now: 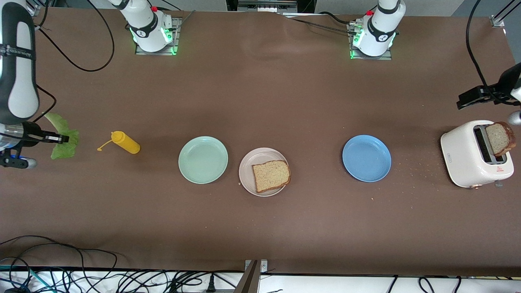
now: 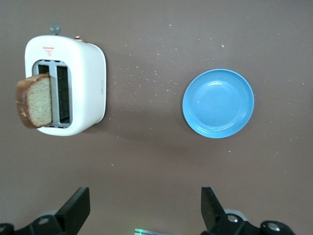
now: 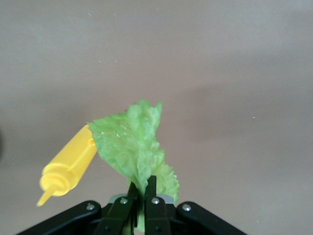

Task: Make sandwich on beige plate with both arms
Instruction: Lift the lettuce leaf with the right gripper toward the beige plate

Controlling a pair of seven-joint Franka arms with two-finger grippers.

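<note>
One brown bread slice [image 1: 271,176] lies on the beige plate [image 1: 246,166] at the table's middle. A second slice [image 1: 500,138] [image 2: 35,100] sticks up out of the toaster. My right gripper [image 1: 65,139] [image 3: 142,183] is shut on the ruffled green lettuce leaf [image 1: 63,149] [image 3: 131,144], over the right arm's end of the table beside the yellow bottle. My left gripper [image 1: 468,99] [image 2: 145,196] hangs open and holds nothing, over the table next to the toaster.
A mint green plate [image 1: 203,159] sits beside the beige one, and a blue plate [image 1: 366,158] [image 2: 218,103] lies toward the left arm's end. The yellow squeeze bottle [image 1: 126,143] [image 3: 68,166] lies on its side. The white toaster [image 1: 468,158] [image 2: 88,88] has crumbs scattered around it.
</note>
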